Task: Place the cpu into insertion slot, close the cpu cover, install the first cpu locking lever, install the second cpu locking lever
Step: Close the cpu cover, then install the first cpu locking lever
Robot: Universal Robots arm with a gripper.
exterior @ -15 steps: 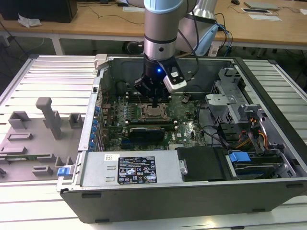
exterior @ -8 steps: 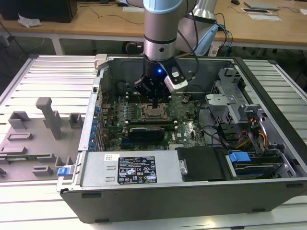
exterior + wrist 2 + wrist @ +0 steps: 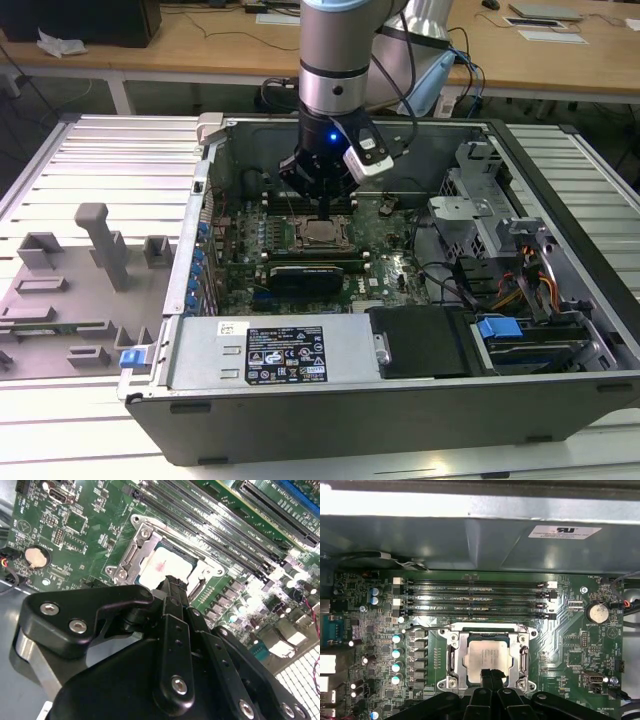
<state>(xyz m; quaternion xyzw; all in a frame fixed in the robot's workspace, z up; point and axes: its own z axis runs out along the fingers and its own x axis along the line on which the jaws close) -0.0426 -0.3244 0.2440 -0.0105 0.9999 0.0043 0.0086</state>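
The arm (image 3: 335, 50) reaches straight down, wrist vertical, its jaws pressed together and pointing downward.

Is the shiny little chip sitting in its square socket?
Yes, in the first wrist view the cpu lies flat inside the silver-rimmed insertion slot.

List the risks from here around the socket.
1. The black hand sits at the edge of the small silvery square chip in the silver-rimmed socket; whether it touches is unclear. Pushing down might scrape or tilt the chip.
2. The long black memory slots and silver-topped capacitors stand close by; a sideways slip could strike them.
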